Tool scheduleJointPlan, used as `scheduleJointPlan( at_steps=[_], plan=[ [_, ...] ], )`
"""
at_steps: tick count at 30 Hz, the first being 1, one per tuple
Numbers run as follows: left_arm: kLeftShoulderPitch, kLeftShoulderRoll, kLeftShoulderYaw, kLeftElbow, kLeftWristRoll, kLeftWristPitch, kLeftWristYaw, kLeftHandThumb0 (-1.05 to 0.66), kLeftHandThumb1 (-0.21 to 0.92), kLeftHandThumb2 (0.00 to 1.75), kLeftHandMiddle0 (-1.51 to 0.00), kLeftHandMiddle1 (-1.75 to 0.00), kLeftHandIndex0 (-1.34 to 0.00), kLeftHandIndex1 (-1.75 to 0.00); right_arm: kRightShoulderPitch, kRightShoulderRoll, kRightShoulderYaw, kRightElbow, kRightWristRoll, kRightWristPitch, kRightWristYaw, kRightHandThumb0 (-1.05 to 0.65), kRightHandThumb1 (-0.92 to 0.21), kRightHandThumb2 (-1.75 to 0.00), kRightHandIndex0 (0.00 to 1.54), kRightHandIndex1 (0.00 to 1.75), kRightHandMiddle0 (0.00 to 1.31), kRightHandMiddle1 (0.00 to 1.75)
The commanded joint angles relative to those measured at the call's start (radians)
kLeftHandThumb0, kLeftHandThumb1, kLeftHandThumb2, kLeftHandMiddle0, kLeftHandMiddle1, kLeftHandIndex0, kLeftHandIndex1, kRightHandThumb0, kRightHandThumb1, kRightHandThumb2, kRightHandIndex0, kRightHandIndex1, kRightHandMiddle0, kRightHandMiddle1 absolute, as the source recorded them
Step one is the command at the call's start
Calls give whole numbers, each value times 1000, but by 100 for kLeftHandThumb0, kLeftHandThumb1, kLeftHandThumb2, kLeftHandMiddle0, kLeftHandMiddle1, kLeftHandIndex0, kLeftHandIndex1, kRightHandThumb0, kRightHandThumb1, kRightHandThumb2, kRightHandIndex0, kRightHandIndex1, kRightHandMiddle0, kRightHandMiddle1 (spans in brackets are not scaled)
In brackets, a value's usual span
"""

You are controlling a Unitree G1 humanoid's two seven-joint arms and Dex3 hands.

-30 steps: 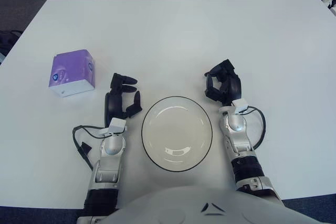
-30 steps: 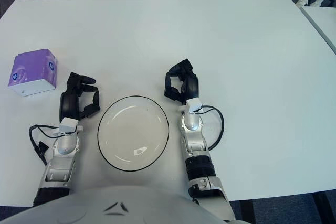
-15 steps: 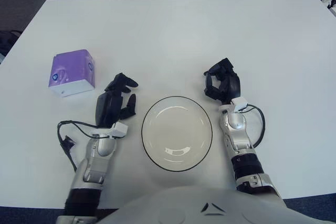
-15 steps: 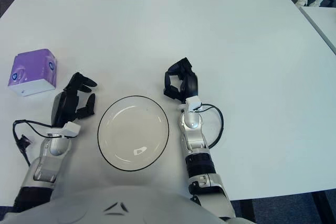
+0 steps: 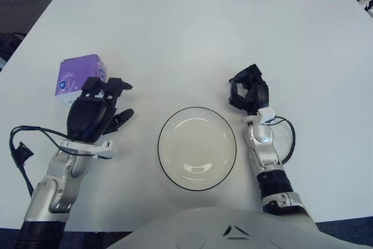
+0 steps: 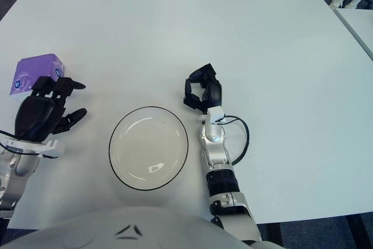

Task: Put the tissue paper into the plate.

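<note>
— What moved over the last second?

— The left robot hand [image 5: 96,112]. It was just left of the plate [image 5: 197,148], fingers pointing up the bench; it has since swung out to the left and risen toward the camera.

— And now?

— Its spread fingers [image 5: 111,86] overlap the lower right corner of the tissue box [image 5: 76,74]. Whether they touch it, I can't quite tell.

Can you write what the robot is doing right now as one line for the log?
phase: reaching | left robot hand: open, partly over purple tissue box, no grasp seen | right robot hand: idle beside plate's right | plate: holds nothing
</note>
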Motion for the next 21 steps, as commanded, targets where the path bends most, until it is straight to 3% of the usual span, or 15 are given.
scheduleJointPlan(
  at_steps=[1,5,9,15,21],
  plan=[
    [10,47,25,-8,49,-5,24,-104,79,54,0,-86,0,-48,76,-7,-7,74,-17,9,-7,-41,-54,-105,70,147,44,175],
    [18,85,59,-4,64,-20,47,-105,86,51,0,-38,0,-13,77,-5,-8,73,-7,14,-5,-41,-54,-105,70,146,44,175],
    [40,93,87,-17,88,-14,74,-105,89,50,0,-11,0,-3,76,-4,-10,78,-5,8,-5,-41,-54,-104,69,146,43,175],
    [96,111,178,-107,100,-27,93,-105,89,47,0,-1,0,0,71,-5,-9,86,-14,4,-14,-41,-55,-104,68,147,43,175],
    [86,135,232,-151,58,-8,-3,-105,91,49,0,0,0,0,68,-7,-7,93,-16,-2,-13,-41,-55,-104,68,147,43,175]
  ],
)
